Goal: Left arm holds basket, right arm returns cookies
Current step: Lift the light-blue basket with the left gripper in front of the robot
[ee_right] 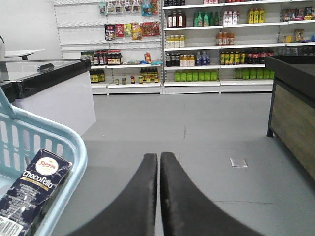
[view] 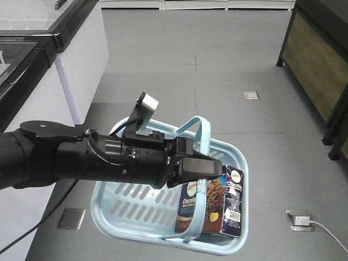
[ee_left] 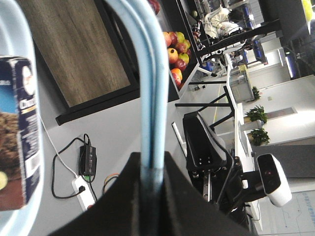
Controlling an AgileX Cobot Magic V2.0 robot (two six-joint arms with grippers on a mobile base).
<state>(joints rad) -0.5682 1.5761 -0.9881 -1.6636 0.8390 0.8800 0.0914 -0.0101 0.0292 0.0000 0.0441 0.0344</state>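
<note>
Currently left pincer (view: pixel 202 159) pinches the basket (view: pixel 109 205) handle; cookies (view: pixel 232 200) stand at its four o'clock; right pincer (ee_right: pixel 159 161) is pressed together.

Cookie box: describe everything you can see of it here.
The cookie box is a dark navy carton, seemingly cardboard, with white "Chocofello" lettering, a round white logo, a chocolate-chip cookie picture and a white barcode label on its side. It stands upright inside the light blue basket, near one corner. A basket handle crosses in front of it in the front view. Nothing grips it.
</note>
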